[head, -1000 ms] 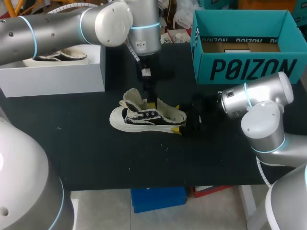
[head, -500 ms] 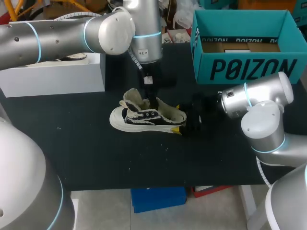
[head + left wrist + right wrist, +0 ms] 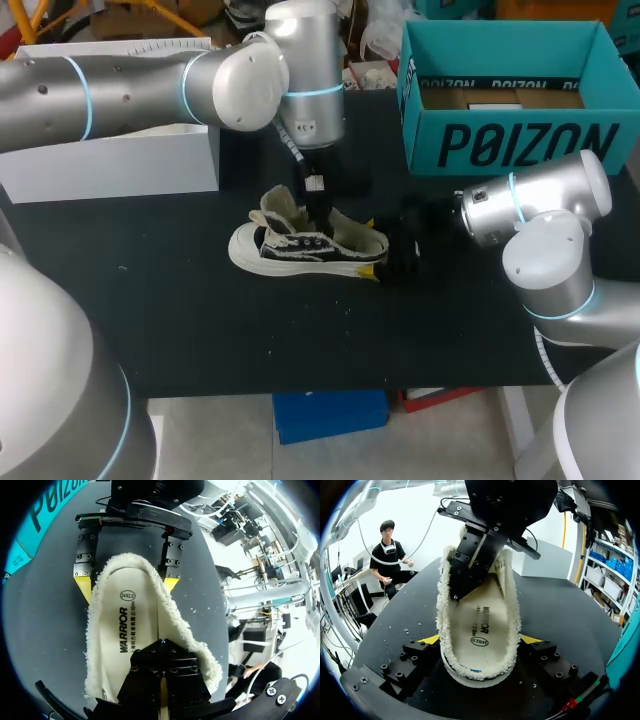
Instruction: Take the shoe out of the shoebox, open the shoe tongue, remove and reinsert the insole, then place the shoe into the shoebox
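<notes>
A black and white low shoe (image 3: 300, 248) with a fleecy cream lining lies on the black table, toe toward my left side. Its tongue (image 3: 279, 210) stands folded up. My right gripper (image 3: 372, 248) holds the heel from both sides, and its yellow fingertips (image 3: 82, 587) press against the outside of the heel, low by the sole. My left gripper (image 3: 320, 212) comes down at a slant into the shoe's opening. It is shut (image 3: 162, 690), with its tip on the cream insole (image 3: 132, 625) and nothing seen between its fingers. In the right wrist view the insole (image 3: 482, 625) lies flat inside the shoe, with the left gripper (image 3: 457, 595) pressed on it.
A white shoebox (image 3: 110, 160) stands at the back left, partly hidden under my left arm. An open teal shoebox (image 3: 520, 140) stands at the back right. The black tabletop (image 3: 200, 330) in front of the shoe is bare.
My left arm has swung to the right and lowered its shut gripper into the shoe's opening. It now covers the shoe in the white box. The right gripper and the shoe have stayed put.
</notes>
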Robot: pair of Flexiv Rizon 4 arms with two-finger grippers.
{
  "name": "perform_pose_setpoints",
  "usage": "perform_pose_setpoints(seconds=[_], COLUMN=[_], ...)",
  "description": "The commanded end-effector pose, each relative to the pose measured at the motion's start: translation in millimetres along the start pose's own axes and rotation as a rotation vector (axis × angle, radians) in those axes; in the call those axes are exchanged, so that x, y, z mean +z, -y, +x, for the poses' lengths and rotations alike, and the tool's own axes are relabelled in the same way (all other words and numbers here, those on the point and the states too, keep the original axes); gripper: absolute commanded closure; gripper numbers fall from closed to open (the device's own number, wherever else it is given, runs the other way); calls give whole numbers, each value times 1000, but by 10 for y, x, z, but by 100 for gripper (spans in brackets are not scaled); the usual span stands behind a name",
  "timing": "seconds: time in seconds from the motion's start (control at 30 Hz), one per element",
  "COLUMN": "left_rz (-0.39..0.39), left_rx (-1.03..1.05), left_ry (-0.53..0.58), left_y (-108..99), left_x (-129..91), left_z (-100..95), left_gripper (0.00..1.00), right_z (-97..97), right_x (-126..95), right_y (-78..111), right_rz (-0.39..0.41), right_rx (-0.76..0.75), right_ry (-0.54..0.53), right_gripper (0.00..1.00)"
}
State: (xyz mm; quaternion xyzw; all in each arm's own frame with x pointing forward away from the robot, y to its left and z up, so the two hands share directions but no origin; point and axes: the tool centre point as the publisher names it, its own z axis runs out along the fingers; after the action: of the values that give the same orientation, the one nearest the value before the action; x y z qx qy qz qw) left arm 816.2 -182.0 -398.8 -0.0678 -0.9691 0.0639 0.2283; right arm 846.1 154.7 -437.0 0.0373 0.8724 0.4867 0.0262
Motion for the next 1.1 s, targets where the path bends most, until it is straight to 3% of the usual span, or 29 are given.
perform_pose_setpoints(seconds=[0.03,0.6,0.63,0.67,0.73,0.97,1.1], left_rz=[3,13,14,14,13,-28,-110], left_rx=[-7,-31,-31,-32,-35,-54,-86], left_ry=[-1,15,17,19,26,64,133], left_y=[-6,20,18,16,12,-1,-18], left_x=[82,167,163,161,160,195,243], left_z=[-28,-17,-16,-15,-16,-28,-38], left_gripper=[100,100,92,77,69,69,73], right_z=[-11,-11,-11,-11,-11,-11,-11], right_x=[29,29,29,29,29,29,29], right_y=[32,32,32,32,32,32,32], right_rz=[2,2,2,2,2,2,2], right_rx=[2,2,2,2,2,2,2], right_ry=[0,0,0,0,0,0,0], right_gripper=[100,100,100,100,100,100,100])
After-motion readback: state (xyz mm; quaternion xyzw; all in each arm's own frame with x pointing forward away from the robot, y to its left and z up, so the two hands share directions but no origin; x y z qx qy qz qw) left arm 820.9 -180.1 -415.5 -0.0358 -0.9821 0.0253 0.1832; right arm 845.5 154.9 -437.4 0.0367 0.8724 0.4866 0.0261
